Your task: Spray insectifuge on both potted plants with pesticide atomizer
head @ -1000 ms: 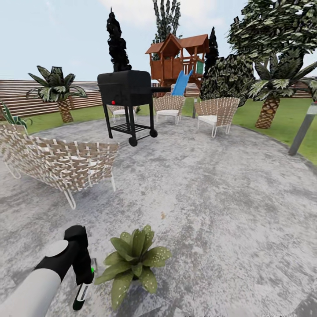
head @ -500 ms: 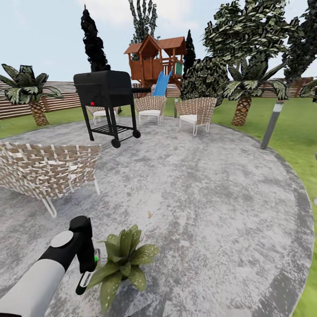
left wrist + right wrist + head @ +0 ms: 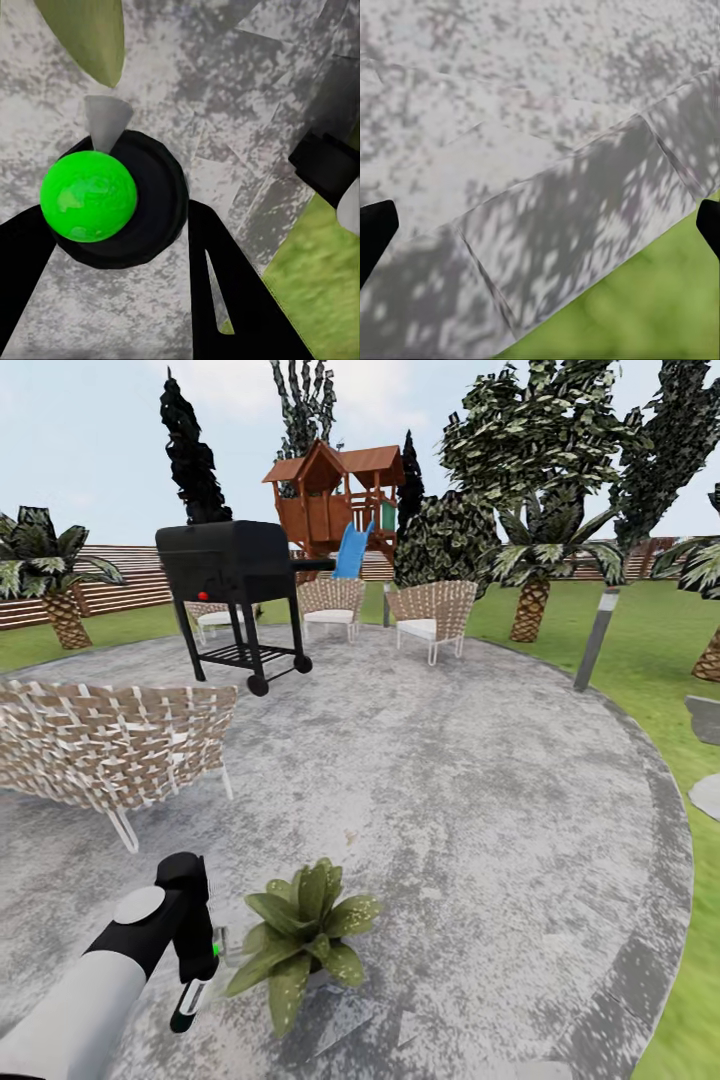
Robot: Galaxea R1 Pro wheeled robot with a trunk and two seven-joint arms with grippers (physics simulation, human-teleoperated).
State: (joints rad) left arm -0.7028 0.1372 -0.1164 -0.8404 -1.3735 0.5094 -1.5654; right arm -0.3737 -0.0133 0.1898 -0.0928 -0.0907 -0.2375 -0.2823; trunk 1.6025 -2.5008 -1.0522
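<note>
At the lower left of the head view, the robot's white and black left arm reaches down over a round grey speckled paved patio (image 3: 480, 780). Its black left gripper (image 3: 192, 990) is closed around a small dark bottle, the pesticide atomizer (image 3: 190, 1000), which hangs tilted just above the paving. A bright green spot marks the bottle's upper end. In the left wrist view the atomizer (image 3: 112, 199) appears end-on, as a black round body with a glossy green ball on it and a pale grey cone-shaped nozzle, and the two black fingers (image 3: 225, 292) press against its sides.

Just beside the atomizer sits a potted plant (image 3: 300, 940), a low rosette of broad pointed green leaves (some speckled yellow), its pot hidden by the foliage. One leaf tip (image 3: 86, 34) lies close to the nozzle in the left wrist view.

The right wrist view looks down on grey paving slabs meeting green grass, with the right gripper (image 3: 540, 225) held wide open, its black fingertips (image 3: 375, 232) at opposite edges.

Farther back on the patio stand a black wheeled grill (image 3: 235, 595), a woven wicker sofa (image 3: 110, 745) and three wicker chairs (image 3: 430, 615). A grey bollard post (image 3: 595, 640) stands at the patio's edge, with a wooden playhouse (image 3: 335, 495), palms and a slatted fence beyond.
</note>
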